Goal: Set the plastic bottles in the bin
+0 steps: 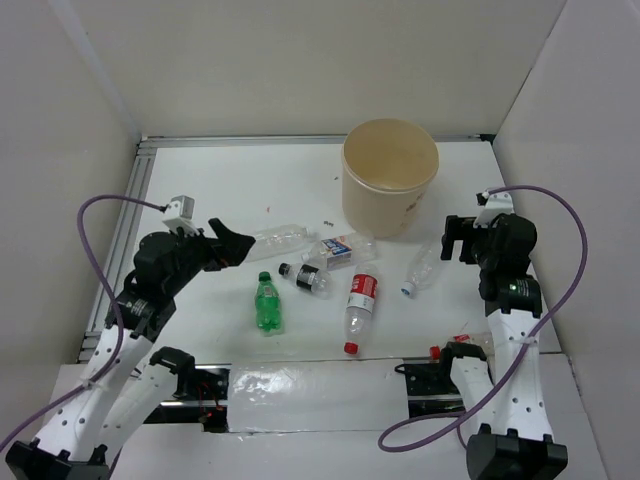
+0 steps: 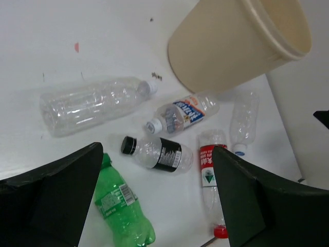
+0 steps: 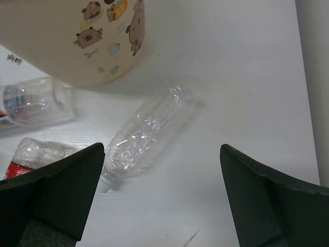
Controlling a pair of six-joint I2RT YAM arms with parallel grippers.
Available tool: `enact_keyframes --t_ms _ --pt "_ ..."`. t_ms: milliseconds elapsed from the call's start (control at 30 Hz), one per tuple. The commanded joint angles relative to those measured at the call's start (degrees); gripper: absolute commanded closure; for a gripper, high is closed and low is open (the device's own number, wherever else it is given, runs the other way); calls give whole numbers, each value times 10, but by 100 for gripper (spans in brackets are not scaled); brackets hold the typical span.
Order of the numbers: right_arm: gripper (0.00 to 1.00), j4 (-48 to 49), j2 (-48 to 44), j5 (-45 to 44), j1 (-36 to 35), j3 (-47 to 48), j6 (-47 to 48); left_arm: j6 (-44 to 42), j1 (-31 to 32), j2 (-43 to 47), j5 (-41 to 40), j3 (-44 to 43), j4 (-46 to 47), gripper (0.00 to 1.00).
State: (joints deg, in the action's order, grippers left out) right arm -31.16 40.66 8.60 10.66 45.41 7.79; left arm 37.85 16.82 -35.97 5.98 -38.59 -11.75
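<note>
Six bottles [image 1: 359, 300] lie on the bench [image 1: 220, 180] around seven o'clock of the bin [image 1: 390, 175]; the left tool [image 1: 228, 245] and right tool [image 1: 455, 240] both hang spread, holding nothing.

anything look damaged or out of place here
The small clear bottle lying near the bin, on the right arm's side, looks crumpled: its wall is creased and dented. The bin stands upright, and nothing else stands out.
</note>
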Motion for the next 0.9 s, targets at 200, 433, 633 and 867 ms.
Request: enact_keyframes --t_ms 200,433,633,867 --pt "0 -34 28 86 0 8 70 -49 17 -117 55 -50 -26 0" --pt "0 -22 72 60 20 20 36 -66 51 -144 29 -69 -33 0" --pt "6 -9 91 76 31 15 -24 -40 79 -155 34 -27 11 0" --pt "0 -6 161 174 31 40 -11 -40 127 -166 11 -14 17 0"
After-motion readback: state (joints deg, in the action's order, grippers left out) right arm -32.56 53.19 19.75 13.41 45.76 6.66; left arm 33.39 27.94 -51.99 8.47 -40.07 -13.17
